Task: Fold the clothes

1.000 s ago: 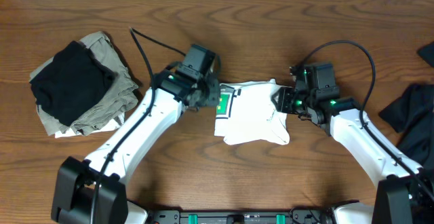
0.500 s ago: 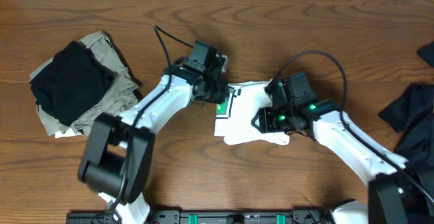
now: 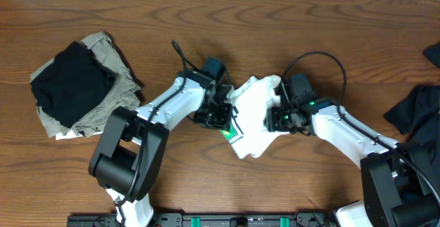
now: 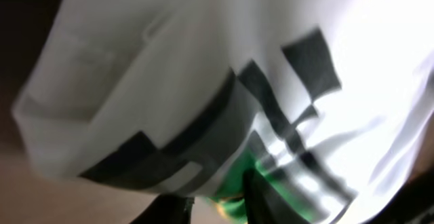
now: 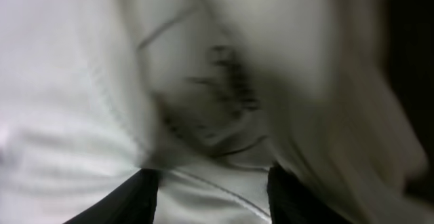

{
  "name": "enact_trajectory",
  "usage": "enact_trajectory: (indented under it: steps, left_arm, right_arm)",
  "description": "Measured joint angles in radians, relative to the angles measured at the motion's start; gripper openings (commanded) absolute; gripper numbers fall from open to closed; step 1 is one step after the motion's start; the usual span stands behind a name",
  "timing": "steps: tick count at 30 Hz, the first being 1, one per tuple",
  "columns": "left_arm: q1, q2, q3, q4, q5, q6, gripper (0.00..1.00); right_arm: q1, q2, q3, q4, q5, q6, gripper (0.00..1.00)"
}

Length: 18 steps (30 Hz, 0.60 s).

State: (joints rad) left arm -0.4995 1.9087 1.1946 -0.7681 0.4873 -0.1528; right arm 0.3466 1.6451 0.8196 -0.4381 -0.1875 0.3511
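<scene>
The white T-shirt [image 3: 253, 113] lies bunched in the middle of the table, its green print [image 3: 234, 132] peeking out at the lower left. My left gripper [image 3: 223, 113] presses into the shirt's left side. In the left wrist view it [image 4: 217, 200] is closing on the printed cloth, with green fabric [image 4: 234, 183] between the dark fingers. My right gripper [image 3: 273, 119] is against the shirt's right side. In the right wrist view it [image 5: 213, 187] stands part open, fingers apart, with creased white cloth [image 5: 203, 81] and a seam across the gap.
A folded pile sits at the far left, a black garment [image 3: 72, 82] on top of a khaki one [image 3: 113, 100]. A dark navy garment [image 3: 416, 120] lies crumpled at the right edge. Bare wood table [image 3: 220, 20] stretches along the back.
Both grippers have moved inward and nearer, pushing the flat shirt into a bunched, slanted heap. The left jaws have narrowed at the print edge while the right jaws have widened.
</scene>
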Motion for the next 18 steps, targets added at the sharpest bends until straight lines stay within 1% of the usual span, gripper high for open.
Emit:
enact_trajectory:
  steps: [4, 5, 9, 11, 14, 16, 18]
  left_arm:
    - [-0.038, 0.001, 0.0, -0.068, 0.003, -0.027, 0.19]
    - [-0.043, 0.001, 0.0, -0.077, 0.003, -0.034, 0.14]
    - [-0.058, 0.001, 0.0, -0.09, 0.003, -0.062, 0.14]
    - [-0.059, 0.0, 0.0, -0.09, 0.001, -0.068, 0.14]
    - [-0.058, -0.01, 0.0, -0.091, -0.031, -0.08, 0.14]
    - [-0.058, -0.04, 0.0, -0.082, -0.08, -0.084, 0.14]
    - [-0.058, -0.085, 0.0, -0.043, -0.136, -0.084, 0.17]
  right_arm:
    - [-0.03, 0.01, 0.0, 0.065, 0.077, -0.021, 0.57]
    - [-0.037, 0.013, 0.0, 0.08, 0.095, -0.029, 0.58]
    - [-0.055, 0.018, 0.0, 0.106, 0.14, -0.072, 0.64]
    - [-0.058, 0.019, 0.003, 0.097, 0.154, -0.101, 0.64]
    - [-0.059, 0.02, 0.034, 0.014, 0.171, -0.129, 0.66]
    - [-0.06, 0.017, 0.07, -0.058, 0.178, -0.139, 0.66]
    - [-0.06, 0.0, 0.114, -0.138, 0.176, -0.149, 0.65]
